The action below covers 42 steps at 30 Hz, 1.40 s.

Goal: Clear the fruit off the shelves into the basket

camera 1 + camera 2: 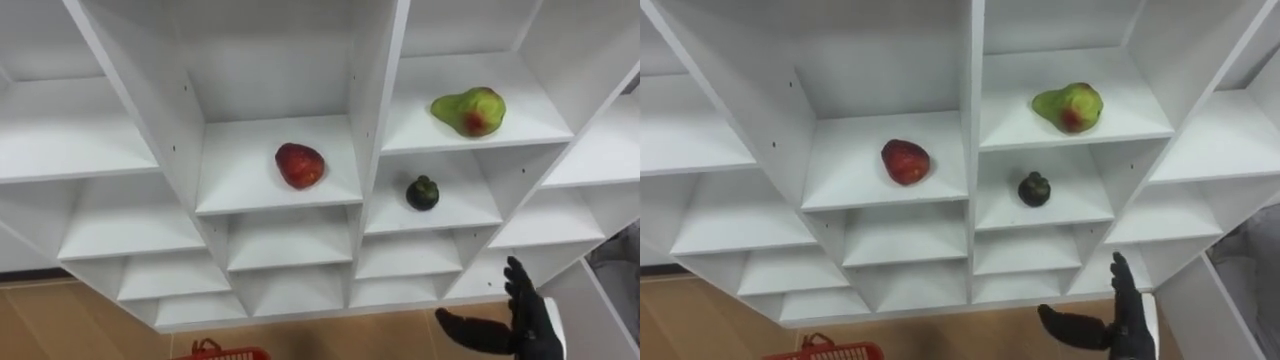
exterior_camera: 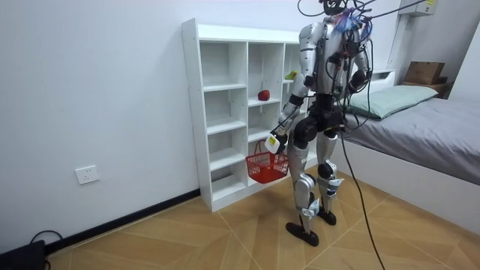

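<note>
Room view: the robot stands upright on the wooden floor point(image 2: 187, 240), facing the white closet point(image 2: 240, 34). A bed point(image 2: 427, 135) lies close by on its right, and a wall socket point(image 2: 87, 175) sits toward the room view's left. Its left hand point(image 2: 274, 142) is clenched round the handle of a red basket point(image 2: 267, 168), which hangs clear of the floor beside the lower shelves.

Eye views add the fruits. A red fruit point(image 1: 299, 164) lies in a middle compartment. A green fruit point(image 1: 469, 110) with a red blush lies in the next column to the right, on a slightly higher shelf. A small dark round fruit point(image 1: 422, 192) sits on the shelf below the green one. An upright divider separates the red fruit from the other two. The right hand point(image 1: 525, 318) is raised below them, fingers straight and spread, empty and well apart from every fruit.
</note>
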{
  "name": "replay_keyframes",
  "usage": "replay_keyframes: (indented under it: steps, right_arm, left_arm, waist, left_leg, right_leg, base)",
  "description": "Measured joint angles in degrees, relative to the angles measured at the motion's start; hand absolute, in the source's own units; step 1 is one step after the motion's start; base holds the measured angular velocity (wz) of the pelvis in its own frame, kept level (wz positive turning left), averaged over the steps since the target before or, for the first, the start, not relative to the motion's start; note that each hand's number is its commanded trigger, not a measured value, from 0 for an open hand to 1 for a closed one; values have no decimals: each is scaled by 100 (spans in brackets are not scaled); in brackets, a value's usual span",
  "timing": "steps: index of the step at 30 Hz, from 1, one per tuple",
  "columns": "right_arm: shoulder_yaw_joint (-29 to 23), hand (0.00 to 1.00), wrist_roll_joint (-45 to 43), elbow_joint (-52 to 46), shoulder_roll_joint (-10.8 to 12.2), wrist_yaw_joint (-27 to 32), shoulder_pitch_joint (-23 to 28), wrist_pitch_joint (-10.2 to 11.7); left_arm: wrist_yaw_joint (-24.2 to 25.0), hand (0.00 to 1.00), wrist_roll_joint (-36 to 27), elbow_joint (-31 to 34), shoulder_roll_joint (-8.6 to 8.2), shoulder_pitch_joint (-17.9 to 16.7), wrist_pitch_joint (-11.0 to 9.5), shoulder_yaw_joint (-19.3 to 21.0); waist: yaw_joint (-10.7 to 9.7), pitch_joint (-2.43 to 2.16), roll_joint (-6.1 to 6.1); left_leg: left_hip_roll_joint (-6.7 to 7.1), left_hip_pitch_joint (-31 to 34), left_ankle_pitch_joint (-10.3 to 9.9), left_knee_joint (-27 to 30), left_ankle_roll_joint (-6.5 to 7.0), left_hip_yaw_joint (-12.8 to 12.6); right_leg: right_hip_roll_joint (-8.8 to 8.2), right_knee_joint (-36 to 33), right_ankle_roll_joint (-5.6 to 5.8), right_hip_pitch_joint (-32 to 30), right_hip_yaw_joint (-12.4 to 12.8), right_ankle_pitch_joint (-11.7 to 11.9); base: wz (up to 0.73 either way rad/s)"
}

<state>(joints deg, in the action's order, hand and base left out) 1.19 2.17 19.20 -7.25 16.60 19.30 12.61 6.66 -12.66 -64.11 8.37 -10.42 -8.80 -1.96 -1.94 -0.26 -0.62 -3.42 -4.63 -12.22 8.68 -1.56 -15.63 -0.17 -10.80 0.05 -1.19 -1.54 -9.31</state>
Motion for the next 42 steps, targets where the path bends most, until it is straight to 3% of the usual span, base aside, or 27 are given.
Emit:
replay_keyframes:
  steps: [7,10,14,18,24,34,42]
  right_arm:
    - [-19,0,-133,-495,-3,347,-10,111]
    - [-3,0,-253,-1033,-4,449,1,112]
    - [-6,0,-500,-1342,-8,704,-44,218]
    - [-8,0,-570,-1611,-14,910,-31,229]
    - [-6,0,-745,-2113,-26,1067,-47,291]
    - [5,0,-1210,-2238,-33,1277,-143,299]
    - [65,0,-1208,-2698,-221,1218,-282,299]
  left_arm:
    - [25,100,2,0,1,-25,-6,-58]
    - [25,100,3,10,0,-28,-6,-74]
    - [26,100,-4,8,9,-30,-29,-152]
    - [54,100,-7,6,10,-25,-39,-169]
    - [137,100,-9,0,13,-27,-49,-267]
    - [126,100,175,-20,49,8,-50,-255]
    - [130,100,232,-69,52,74,-50,-259]
  waist:
    - [-101,9,-51]
    - [-102,7,-71]
    - [-108,8,-29]
    - [-110,43,40]
    - [-88,20,103]
    - [-29,18,108]
    - [69,16,109]
  left_leg:
    - [-2,20,0,-1,0,-32]
    - [-12,35,0,-3,0,-169]
    - [-13,4,0,-5,0,-225]
    - [-13,31,0,-9,0,-244]
    - [-20,98,0,-13,0,-240]
    - [-20,97,0,-21,0,-244]
    - [-24,80,0,-21,0,-244]
  right_leg:
    - [2,0,-2,-39,3,2]
    - [16,-3,-4,-115,81,4]
    - [24,-10,-2,-114,145,14]
    - [24,-12,1,-141,144,17]
    - [30,0,2,-180,140,50]
    - [34,6,1,-193,143,51]
    - [38,2,-3,-169,141,57]
  base:
    - [-2]
    - [-16]
    - [-8]
    - [-1]
    - [0]
    - [0]
    - [0]
